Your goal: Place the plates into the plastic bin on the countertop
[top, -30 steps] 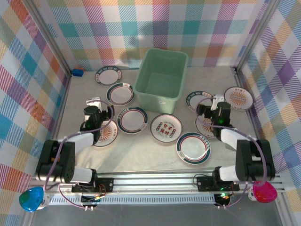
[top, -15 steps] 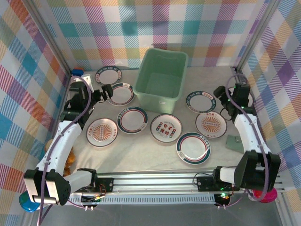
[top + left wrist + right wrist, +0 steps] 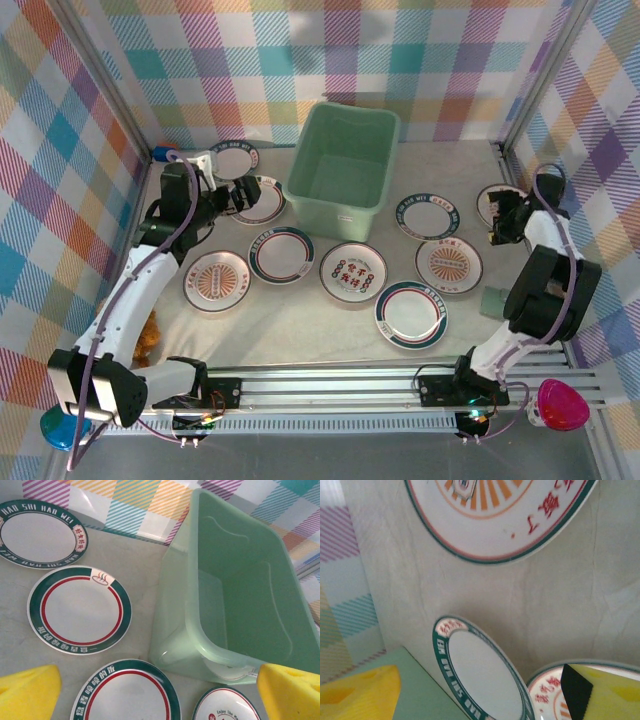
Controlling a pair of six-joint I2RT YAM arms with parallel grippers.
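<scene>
Left hand (image 3: 160, 695) spread, green-rimmed plate (image 3: 79, 611) just ahead: I'd slip one finger under rim. Right hand (image 3: 477, 695) spread too.

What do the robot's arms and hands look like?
Both the left arm and the right arm are slim white tubes with chunky black joints, and thin purple cables loop along them. The left hand and right hand are black, each with two wedge-shaped fingers in bright yellow.
</scene>
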